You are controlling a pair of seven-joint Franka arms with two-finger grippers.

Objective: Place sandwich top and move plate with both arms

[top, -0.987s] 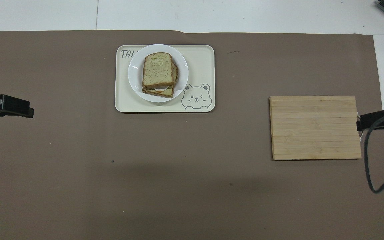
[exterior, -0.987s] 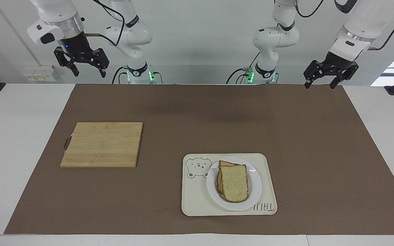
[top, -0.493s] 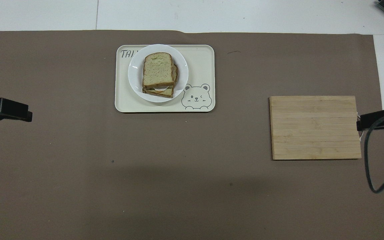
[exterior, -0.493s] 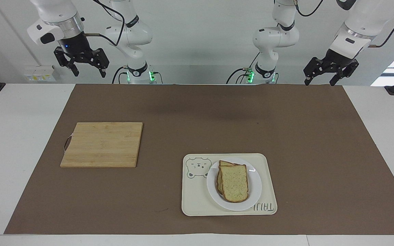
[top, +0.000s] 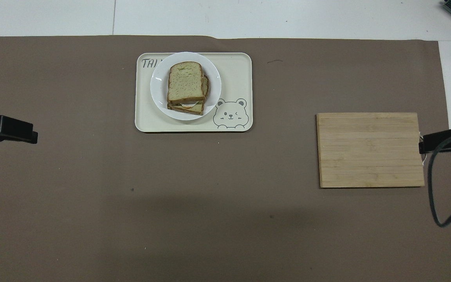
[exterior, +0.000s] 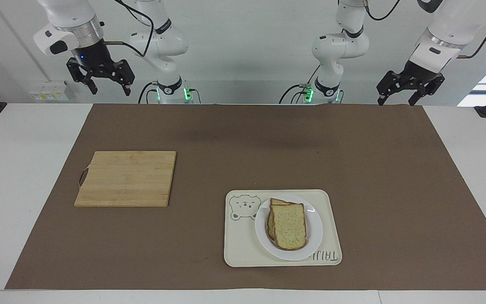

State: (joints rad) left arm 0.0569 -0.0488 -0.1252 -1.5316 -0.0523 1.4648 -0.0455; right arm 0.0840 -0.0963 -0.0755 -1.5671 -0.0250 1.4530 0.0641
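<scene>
We judge the work nearly done. Our right gripper (exterior: 108, 84) hangs raised at the robots' edge of the table, jaws apart and empty. The sandwich top (exterior: 288, 226) lies on the filled slice (stacked slightly askew) on the plate (exterior: 315, 236), inside the tray (exterior: 238, 249). Our left gripper (exterior: 398, 94) waits likewise, jaws apart. Next: nothing but confirming placement.
</scene>
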